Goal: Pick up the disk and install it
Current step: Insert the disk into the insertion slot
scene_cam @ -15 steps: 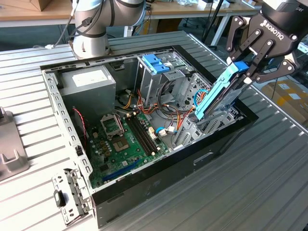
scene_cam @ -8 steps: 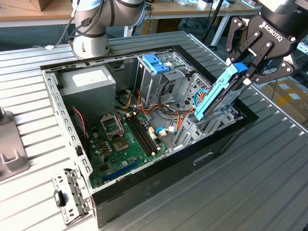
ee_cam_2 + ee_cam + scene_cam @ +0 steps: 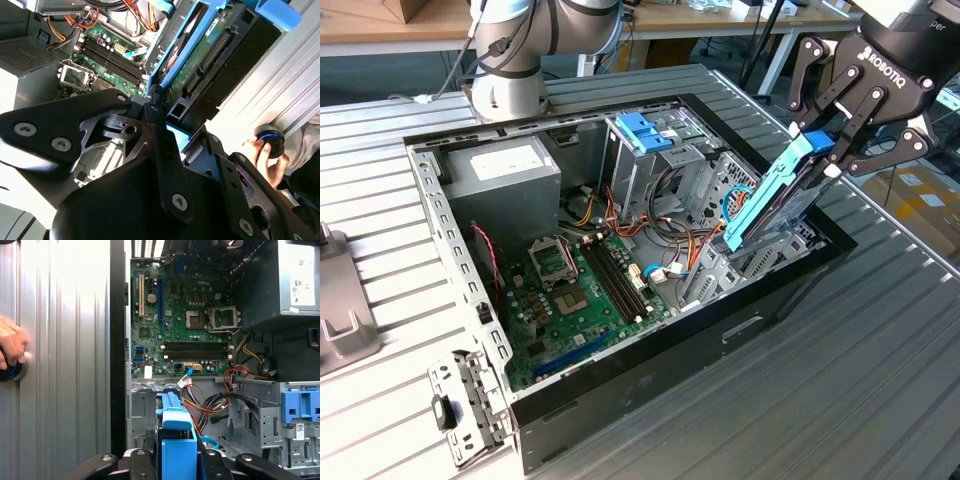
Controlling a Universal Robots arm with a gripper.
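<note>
- Gripper (image 3: 827,150): closed on the disk (image 3: 770,200), a finger pressed against each face of its upper end. Grip appears firm, with no gap visible at the contact.
- Disk attitude: steeply tilted, its raised end in the gripper and its lower end down at the grey metal bay (image 3: 760,262) at the end of the case on the exterior view's right. Whether that lower end is in the bay cannot be told.
- Blue rails run along the disk's long edges. The first wrist view looks along one rail (image 3: 177,440), and the second wrist view shows the green circuit-board side (image 3: 210,50).
- Computer case (image 3: 620,400): lying open on the ribbed metal table (image 3: 840,400).
- Inside the case: the green motherboard (image 3: 585,290) is on the floor. The grey power supply box (image 3: 505,170) is at the far corner. The upright cage with a blue top (image 3: 645,135) is between that box and the disk, well apart from the disk.
- Coloured cables (image 3: 675,245) lie between the cage and the bay.
- Outside the case: a person's hand (image 3: 10,342) rests on a round black knob (image 3: 11,372) on the table.
</note>
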